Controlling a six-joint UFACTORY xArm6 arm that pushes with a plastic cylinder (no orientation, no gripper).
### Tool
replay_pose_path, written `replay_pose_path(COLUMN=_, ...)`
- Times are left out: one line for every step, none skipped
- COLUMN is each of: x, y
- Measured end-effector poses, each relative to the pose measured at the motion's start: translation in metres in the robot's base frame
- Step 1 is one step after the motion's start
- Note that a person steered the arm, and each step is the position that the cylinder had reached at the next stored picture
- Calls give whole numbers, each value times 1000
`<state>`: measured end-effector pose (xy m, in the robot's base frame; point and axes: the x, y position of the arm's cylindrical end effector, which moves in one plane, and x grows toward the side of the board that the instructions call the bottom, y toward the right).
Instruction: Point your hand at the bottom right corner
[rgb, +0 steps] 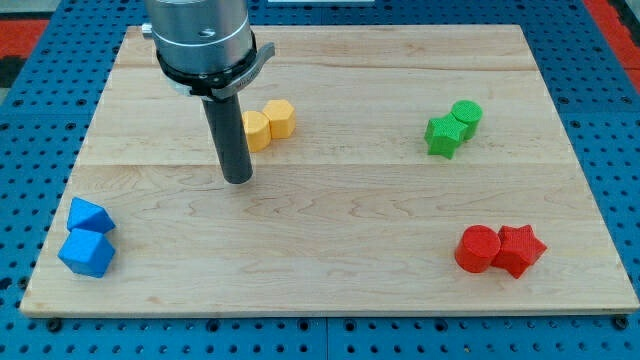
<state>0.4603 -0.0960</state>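
My tip (237, 180) rests on the wooden board (330, 280), left of the middle. It stands just below and to the left of two yellow blocks: a rounded one (256, 130) and a hexagonal one (280, 118), which touch each other. Near the view's bottom right corner sit a red cylinder (477, 249) and a red star-shaped block (520, 249), side by side, far to the right of my tip. The bottom right corner of the board (622, 305) is bare wood.
A green star-shaped block (442, 136) and a green cylinder (466, 116) sit together at the upper right. Two blue blocks (89, 216) (87, 253) sit at the lower left edge. Blue pegboard surrounds the board.
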Motion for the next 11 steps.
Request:
replay_pose_path(x=-22, y=37)
replay_pose_path(x=-39, y=79)
replay_pose_path(x=-40, y=94)
replay_pose_path(x=-40, y=100)
replay_pose_path(x=-40, y=104)
replay_pose_path(x=-40, y=111)
replay_pose_path(x=-40, y=116)
replay_pose_path(x=-52, y=139)
replay_pose_path(x=-60, y=157)
replay_pose_path(x=-39, y=161)
replay_pose_path(x=14, y=208)
